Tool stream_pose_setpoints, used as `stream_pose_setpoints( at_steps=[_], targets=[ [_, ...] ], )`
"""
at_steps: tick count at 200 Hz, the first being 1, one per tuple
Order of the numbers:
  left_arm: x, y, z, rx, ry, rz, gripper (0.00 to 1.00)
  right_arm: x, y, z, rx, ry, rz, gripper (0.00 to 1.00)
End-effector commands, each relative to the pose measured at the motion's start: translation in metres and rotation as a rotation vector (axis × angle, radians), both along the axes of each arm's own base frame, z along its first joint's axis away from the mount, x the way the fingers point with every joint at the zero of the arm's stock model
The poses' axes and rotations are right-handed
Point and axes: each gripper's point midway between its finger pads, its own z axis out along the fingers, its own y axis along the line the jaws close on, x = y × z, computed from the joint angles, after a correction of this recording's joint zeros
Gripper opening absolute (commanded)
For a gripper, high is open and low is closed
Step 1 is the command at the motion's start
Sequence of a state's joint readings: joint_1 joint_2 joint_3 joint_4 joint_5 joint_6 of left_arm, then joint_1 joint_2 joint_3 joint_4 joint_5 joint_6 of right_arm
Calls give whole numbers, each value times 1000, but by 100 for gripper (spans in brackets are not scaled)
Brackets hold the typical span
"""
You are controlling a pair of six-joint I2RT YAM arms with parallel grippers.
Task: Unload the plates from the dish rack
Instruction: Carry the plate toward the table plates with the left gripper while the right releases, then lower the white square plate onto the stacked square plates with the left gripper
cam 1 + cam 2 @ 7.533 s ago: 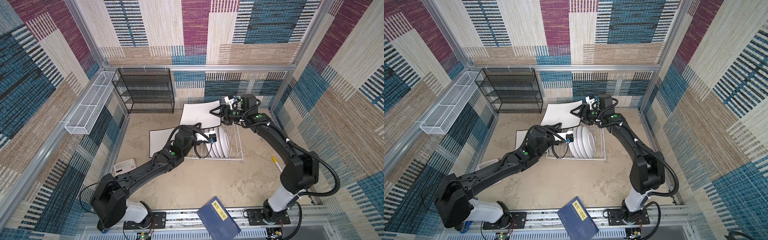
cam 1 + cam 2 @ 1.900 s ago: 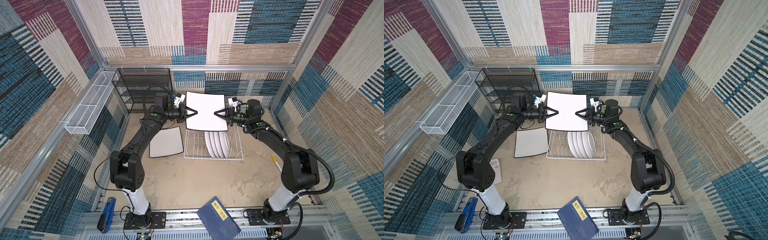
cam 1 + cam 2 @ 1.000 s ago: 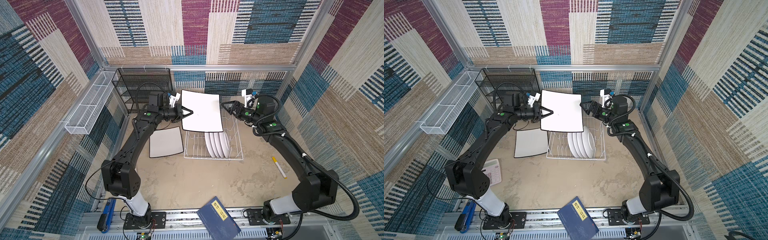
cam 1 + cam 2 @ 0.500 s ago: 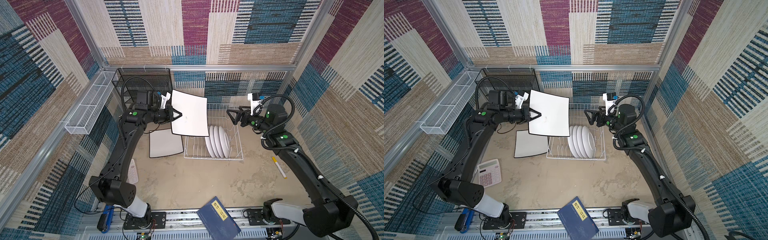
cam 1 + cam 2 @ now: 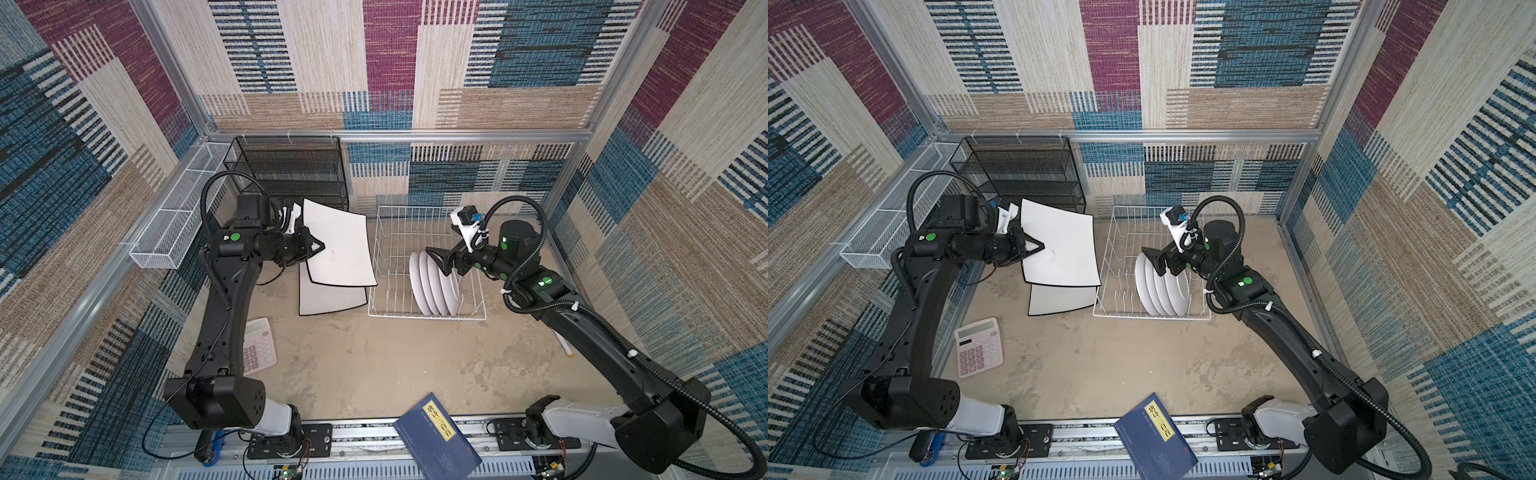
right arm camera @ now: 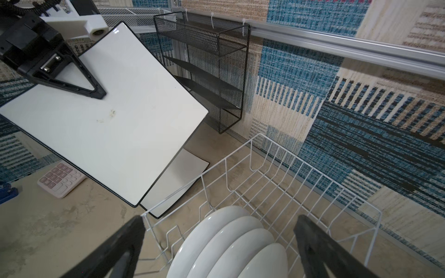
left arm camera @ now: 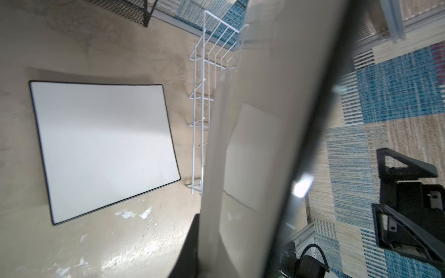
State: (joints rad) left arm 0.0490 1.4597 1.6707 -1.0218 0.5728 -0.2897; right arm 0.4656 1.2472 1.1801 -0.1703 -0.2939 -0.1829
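the sandy surface (image 5: 374, 365) carried everything, with a black mesh shelf (image 5: 291, 170) at its far left. the white wire dish rack (image 5: 428, 317) sat at the far middle, just right of centre. left of the rack, a square plate (image 5: 345, 253) hung tilted in the air, white face up, clear of the rack. under it a second square plate (image 5: 332, 299) lay flat on the surface, partly covered in both top views. four round plates (image 5: 432, 286) stood on edge in the right part of the rack. the left claw (image 5: 321, 248) was clamped narrow on the raised plate's left edge. the right claw (image 5: 436, 262) was spread wide above the round plates, holding nothing.
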Motion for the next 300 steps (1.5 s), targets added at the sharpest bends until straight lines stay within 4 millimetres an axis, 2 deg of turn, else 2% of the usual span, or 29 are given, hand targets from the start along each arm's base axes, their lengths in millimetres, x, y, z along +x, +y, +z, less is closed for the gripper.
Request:
stream_pose_setpoints(
  at_steps=[1,35,92,187,212,300],
  targets=[
    [-1,8,4,5,-58,-18,0,1,1,-2,-31,-17,-2,99],
    [-6,28,-15,8,-4,23,0,-10,8,-7,-26,-24,60,99],
    [-6,50,-45,31,64,67,0,-10,5,-16,-43,-4,49,99],
    [27,36,-90,-117,59,-3,0,-8,7,-25,-26,45,43,99],
    [36,36,-104,-137,90,-28,0,-8,6,-26,-24,51,37,99],
    [69,41,-134,-234,127,-82,0,-9,3,-23,-25,50,22,99]
  ],
)
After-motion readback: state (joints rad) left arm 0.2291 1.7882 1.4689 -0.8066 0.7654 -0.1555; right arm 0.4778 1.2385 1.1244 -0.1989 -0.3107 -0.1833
